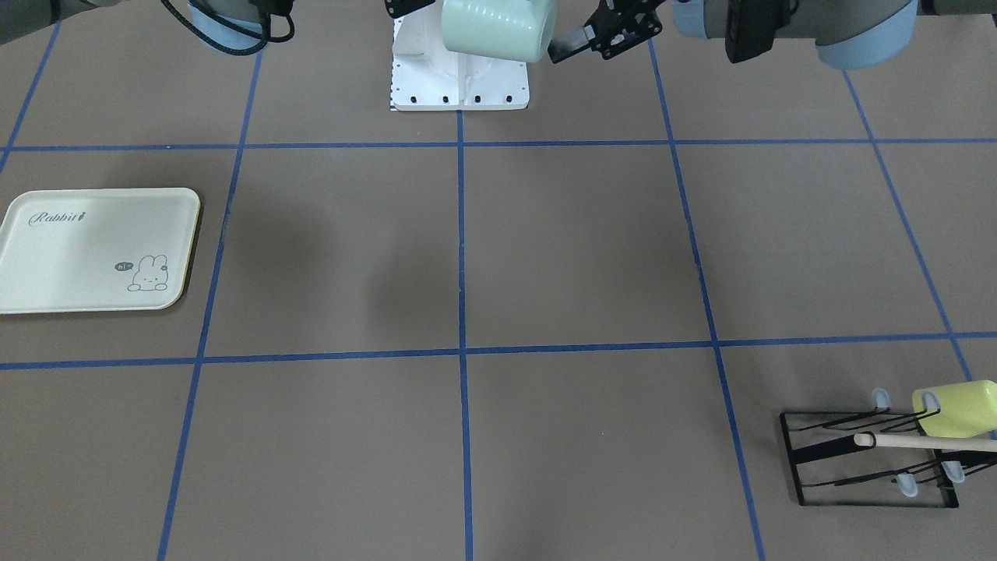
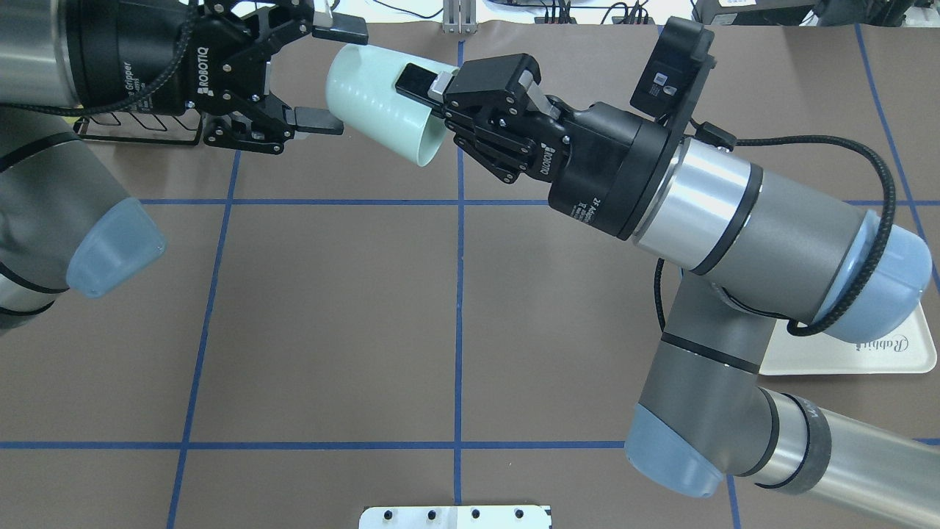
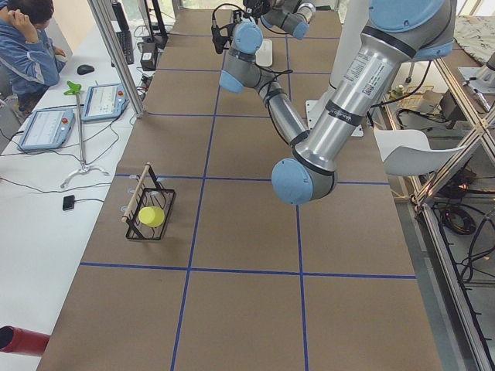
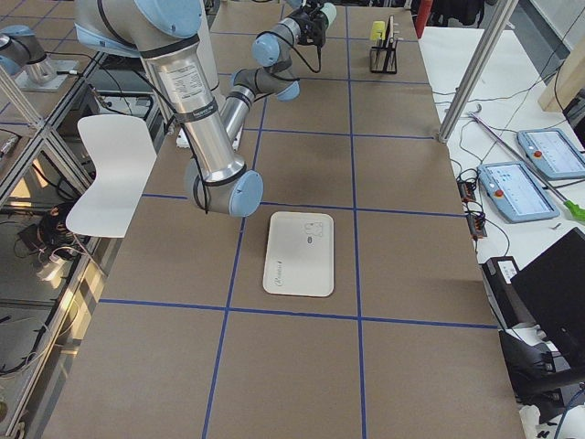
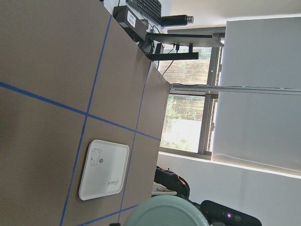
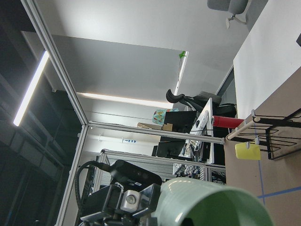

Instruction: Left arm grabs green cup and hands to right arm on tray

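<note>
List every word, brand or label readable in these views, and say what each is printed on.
"Rabbit": on the cream-white rectangular tray.
"hi": tiny, in the speech bubble by the tray's bunny drawing.
"ROBOTIQ": on the black two-finger left gripper; "Gripper" beside it, the rest hidden.
"ROBOTIQ": on the black right gripper; the smaller print on its collar is too small to read.
No text on the pale mint-green plastic cup.
</note>
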### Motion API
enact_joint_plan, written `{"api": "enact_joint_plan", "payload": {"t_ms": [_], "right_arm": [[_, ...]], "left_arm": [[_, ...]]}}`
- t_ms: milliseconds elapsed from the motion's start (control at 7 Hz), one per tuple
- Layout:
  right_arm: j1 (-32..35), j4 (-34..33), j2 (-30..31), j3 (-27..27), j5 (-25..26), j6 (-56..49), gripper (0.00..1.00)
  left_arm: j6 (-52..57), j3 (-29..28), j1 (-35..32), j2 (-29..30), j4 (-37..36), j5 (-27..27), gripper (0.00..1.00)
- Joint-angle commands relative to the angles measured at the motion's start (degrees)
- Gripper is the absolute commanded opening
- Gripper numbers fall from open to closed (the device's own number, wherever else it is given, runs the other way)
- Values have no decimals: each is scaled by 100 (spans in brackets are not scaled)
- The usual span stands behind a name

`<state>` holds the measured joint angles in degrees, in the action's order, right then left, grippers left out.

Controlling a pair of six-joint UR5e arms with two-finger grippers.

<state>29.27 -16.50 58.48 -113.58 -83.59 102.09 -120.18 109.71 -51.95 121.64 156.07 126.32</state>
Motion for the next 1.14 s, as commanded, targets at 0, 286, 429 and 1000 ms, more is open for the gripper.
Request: {"api": "enact_joint_plan", "payload": {"t_ms": [0, 286, 429, 1000], "right_arm": [[0, 24, 23, -85, -17, 4, 0], [26, -20, 162, -59, -17, -22, 0], [44, -150, 276, -41, -17, -40, 0], [578, -2219, 295, -41, -427, -425, 0]], "left_arm": [[65, 15, -8, -9, -6, 7, 100], [100, -2, -8, -26, -6, 7, 100], [100, -20, -8, -35, -6, 7, 100], [434, -256, 1, -105, 2, -2, 100]]}}
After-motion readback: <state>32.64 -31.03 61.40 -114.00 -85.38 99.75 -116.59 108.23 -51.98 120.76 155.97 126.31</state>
